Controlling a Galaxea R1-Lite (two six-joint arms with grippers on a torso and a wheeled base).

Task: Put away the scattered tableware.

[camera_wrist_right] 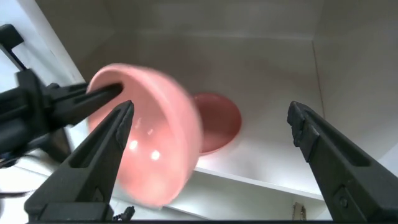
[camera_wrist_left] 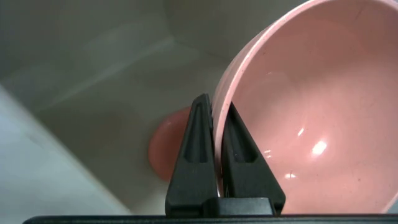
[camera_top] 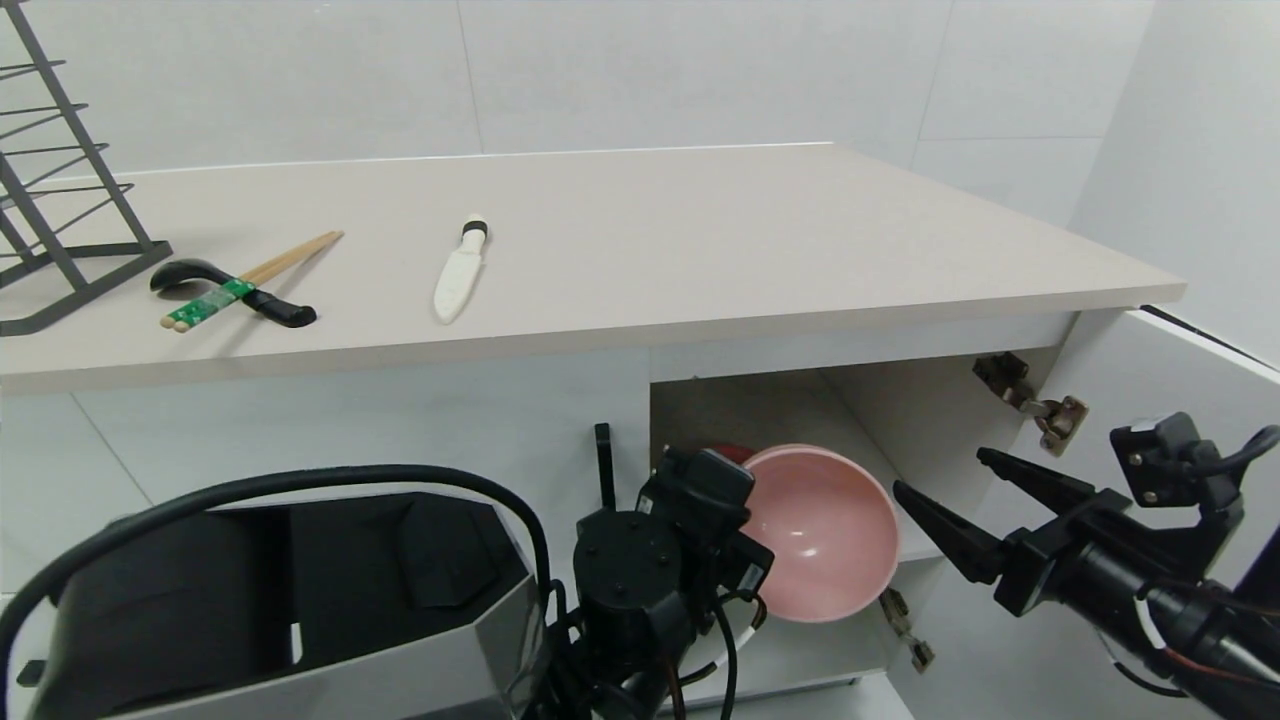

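Bowl (camera_top: 830,540) hangs tilted at the cabinet (camera_top: 900,400) mouth, rim pinched in the left hand (camera_wrist_left: 214,124); right hand (camera_top: 940,472) wide open nearby. Level it, then set it on the shelf (camera_wrist_right: 267,162) beside the dish (camera_wrist_right: 221,121).

Tilted pink bowl (camera_top: 825,535) at cabinet (camera_top: 900,400) mouth; spoon (camera_top: 280,310), chopsticks (camera_top: 290,256), knife (camera_top: 458,280) on counter (camera_top: 700,240).

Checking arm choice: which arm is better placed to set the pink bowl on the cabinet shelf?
Left: its fingers clamp the pink bowl at the cabinet; the right gripper hangs open, empty.
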